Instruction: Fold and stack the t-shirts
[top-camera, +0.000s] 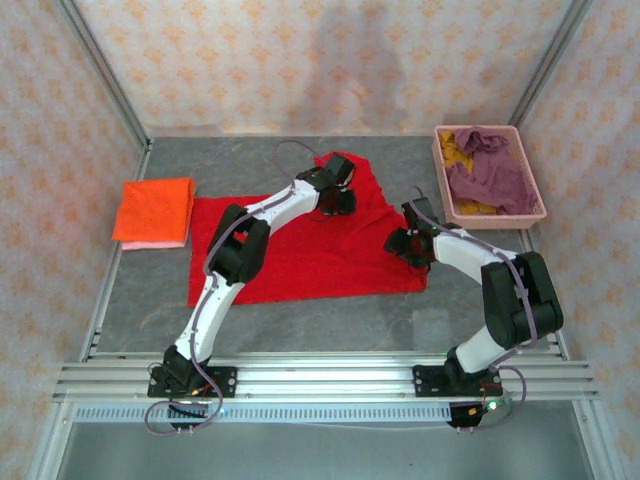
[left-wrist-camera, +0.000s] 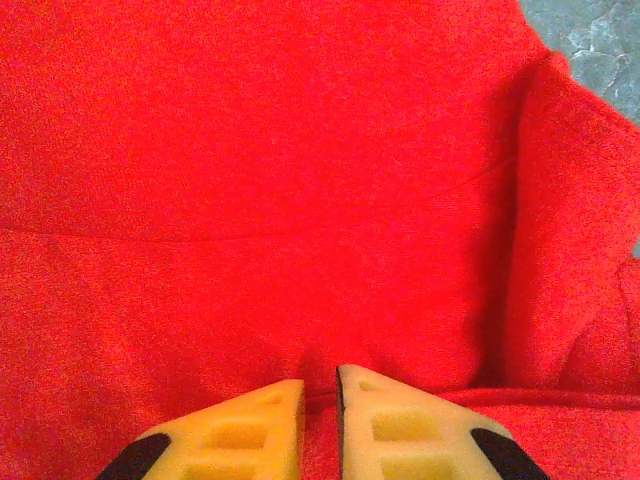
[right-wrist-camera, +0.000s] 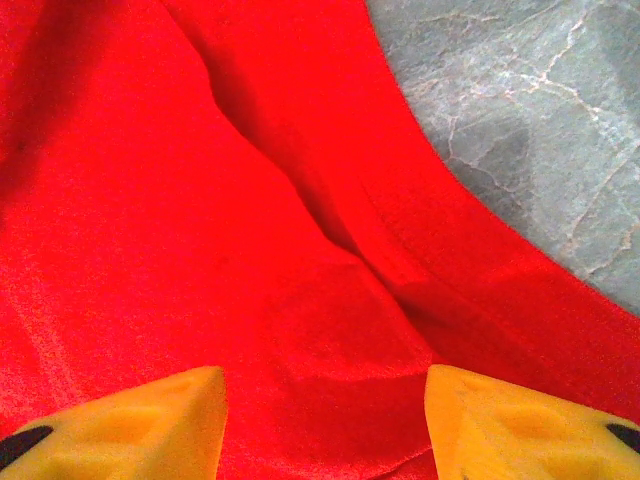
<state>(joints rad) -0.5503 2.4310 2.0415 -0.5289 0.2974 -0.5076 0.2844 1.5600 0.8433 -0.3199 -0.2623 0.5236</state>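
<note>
Folding now: the red shirt (top-camera: 300, 255) is the one I am working on. It lies opened out in the middle of the counter (top-camera: 330, 320). Its far right part is rumpled, and I can see no clean fold made in it yet.
Done so far: an orange shirt (top-camera: 155, 208) sits folded on top of a folded pale pink shirt (top-camera: 150, 243) at the left of the counter, just beside the red shirt's left edge.
Left to do: by my count two of five shirts are stacked. The red one needs folding and moving onto that pile, and then two more must follow, so I judge the job under halfway.
Basket: the pink basket (top-camera: 497, 221) stands at the far right of the counter. It holds a crumpled purple shirt (top-camera: 492, 170), and a mustard yellow shirt (top-camera: 457, 150) pokes out along its left side.
Left fingers (left-wrist-camera: 360, 405): these are down on the red shirt near its far edge, drawn close with only a thin slit between them. I cannot tell whether any cloth is nipped there.
Right fingers (right-wrist-camera: 470, 410): these stand wide apart over the red shirt's right edge, where bare counter shows beyond the hem. They are gripping nothing.
</note>
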